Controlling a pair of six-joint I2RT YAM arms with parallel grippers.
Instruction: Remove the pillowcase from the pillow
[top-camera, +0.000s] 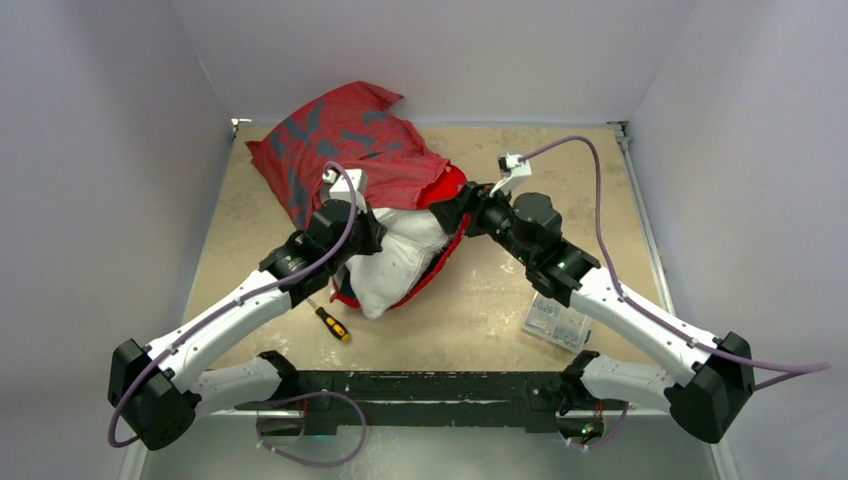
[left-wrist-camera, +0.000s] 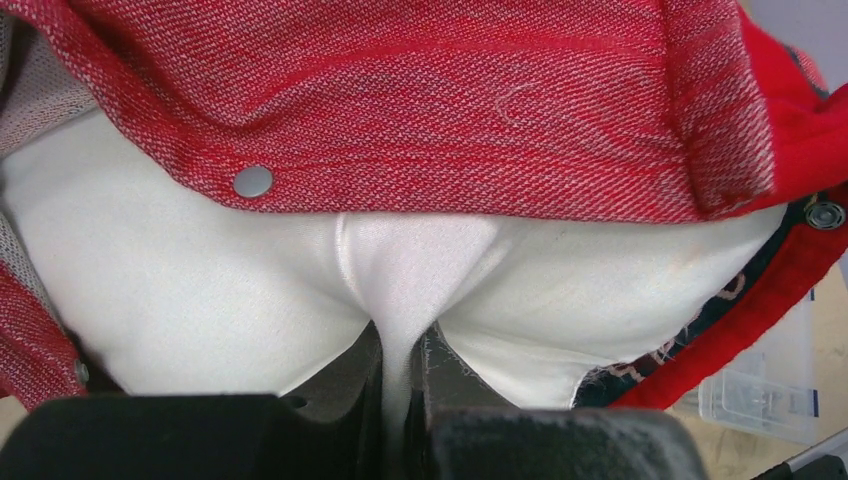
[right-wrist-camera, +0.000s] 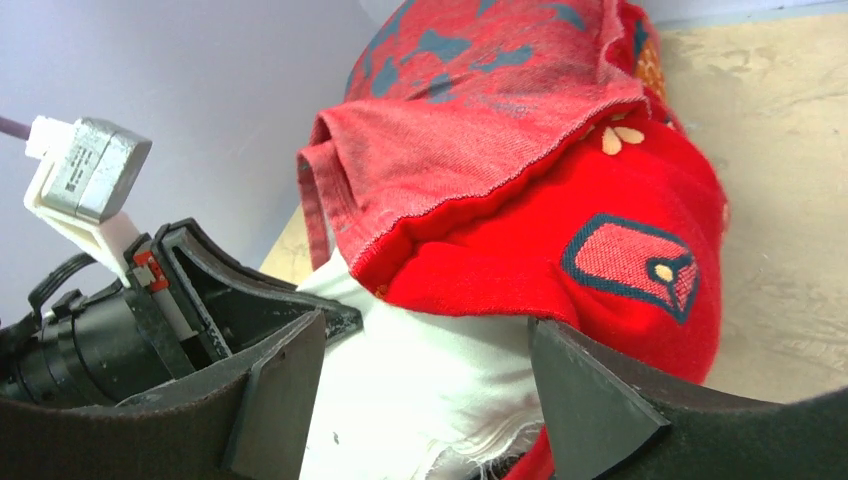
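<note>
From above, the thin red cloth pillowcase (top-camera: 330, 150) with grey-blue brushstroke marks lay on the beige table (top-camera: 480, 300). Its long axis ran on a diagonal from the far left corner toward the near middle. Its closed end pointed far-left and its mouth faced the arm bases. The plump white rectangular pillow (top-camera: 400, 260) stuck out of that mouth along the same line, its bare end nearest the bases. The left gripper (top-camera: 372, 232) sat against the pillow's left flank and the right gripper (top-camera: 447, 213) at the mouth's right edge. A screwdriver (top-camera: 333, 324) with a yellow-and-black handle lay just beside the pillow's near end. A clear plastic box (top-camera: 555, 322) stood well apart to the right, under the right arm.

In the left wrist view, the left gripper (left-wrist-camera: 405, 345) was clamped on a pinched ridge of white pillow (left-wrist-camera: 200, 290) fabric, the jaws nearly together. The pillowcase (left-wrist-camera: 450, 90) hem draped across above it, carrying a round metal snap (left-wrist-camera: 252, 181). A strip of the dark navy patterned lining showed at lower right.

In the right wrist view, the right gripper (right-wrist-camera: 425, 340) was spread wide, one of its fingers (right-wrist-camera: 285, 390) on each side of the pillow (right-wrist-camera: 420, 400) and the folded red rim of the pillowcase (right-wrist-camera: 500, 170). Whether either finger touched the cloth could not be told.
</note>
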